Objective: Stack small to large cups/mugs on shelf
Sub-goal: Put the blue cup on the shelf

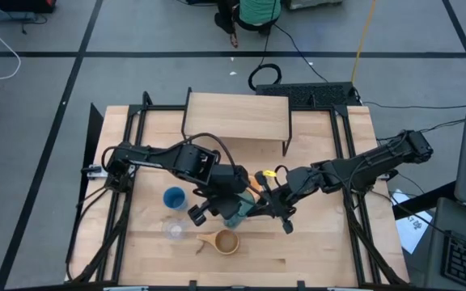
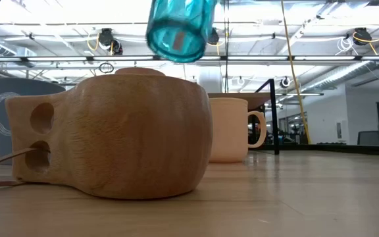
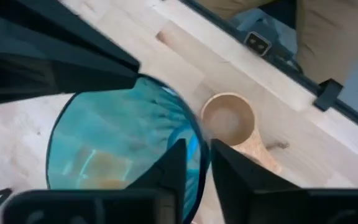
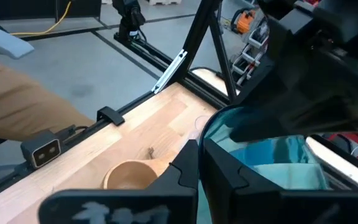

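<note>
Teal textured tumbler held clear of the tabletop near its middle, tilted, closed base turned toward the near side (low view catches it hanging above the other cups, base end toward the camera). Left tool not yet closed on it, one finger inside the rim and the other outside against the wall. Right tool just beside the tumbler on its right, closed on the tumbler's rim, to judge by the right wrist view, where one finger and its partner pinch the teal edge. Both arms reaching in from opposite sides and meeting at the tumbler.

Tan wooden cup with stub handle upright on the tabletop just nearer than the tumbler, handle pointing left, two holes through that handle plain in the low view. Blue cup standing left of the left tool, with the clear glass a little nearer, both upright and apart from each other. Orange handled mug upright farther back, handle to the right in the low view; mostly hidden under the arms from above. Orange-brown tumbler not made out for certain.

Shelf at the far side of the tabletop, centred, light-wood board on thin black legs, nothing on it.

Person on the floor beyond the far edge, only partly in view.
</note>
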Motion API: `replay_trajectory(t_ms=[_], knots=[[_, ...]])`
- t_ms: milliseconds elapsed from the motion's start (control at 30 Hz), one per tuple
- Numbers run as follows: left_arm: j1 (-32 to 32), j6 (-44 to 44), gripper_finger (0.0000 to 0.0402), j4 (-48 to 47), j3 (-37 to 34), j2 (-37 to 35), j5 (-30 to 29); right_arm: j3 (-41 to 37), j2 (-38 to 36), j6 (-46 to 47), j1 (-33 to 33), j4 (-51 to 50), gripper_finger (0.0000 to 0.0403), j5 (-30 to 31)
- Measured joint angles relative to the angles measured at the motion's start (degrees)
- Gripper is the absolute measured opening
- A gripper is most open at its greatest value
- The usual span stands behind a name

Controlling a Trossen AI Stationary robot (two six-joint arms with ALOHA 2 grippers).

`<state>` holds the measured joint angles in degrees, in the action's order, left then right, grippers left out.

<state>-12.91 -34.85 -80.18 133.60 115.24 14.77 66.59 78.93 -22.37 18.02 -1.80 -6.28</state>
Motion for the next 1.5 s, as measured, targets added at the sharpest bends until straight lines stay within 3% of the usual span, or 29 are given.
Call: replay_trajectory(t_ms=[133, 267, 400, 733, 867, 1133, 1333, 1500], knots=[[-0.68, -0.96, 0.0096, 0.12, -0.52, -0.05, -3.20, 0.00, -0.09, 0.41, -0.02, -0.33, 0.0000, 0.13], [-1.70, -3.91, 0.0022, 0.78, -2.07, 0.15, -6.53, 0.00, -0.08, 0.68, 0.04, -0.68, 0.0000, 0.07], [-1.55, -3.60, 0.0009, 0.59, -2.12, 0.15, -7.08, 0.09, -0.21, 2.73, 0.02, 0.49, 0.0008, 0.15], [-0.56, -10.54, 0.0004, -1.38, -2.10, 0.11, -7.93, 0.09, -0.15, 5.35, -0.09, -1.45, 0.0146, -1.67], [0.97, -12.65, 0.0004, -2.36, -2.10, -0.36, -4.51, 0.11, -0.15, 6.03, -0.46, -2.08, 0.0164, -1.44], [2.14, -15.27, 0.0004, -2.93, -1.99, -3.87, 5.73, -0.23, -3.61, 4.65, -1.03, -6.94, 0.0152, -1.41], [2.44, -17.49, 0.0004, -3.17, -2.05, -5.06, 18.32, 0.16, -12.20, 2.59, -1.63, -7.40, 0.0176, -1.20], [2.89, -19.21, 0.0004, -2.83, -2.01, -4.77, 26.01, -0.02, -13.55, -0.62, -2.29, -5.28, 0.0203, -1.00]])
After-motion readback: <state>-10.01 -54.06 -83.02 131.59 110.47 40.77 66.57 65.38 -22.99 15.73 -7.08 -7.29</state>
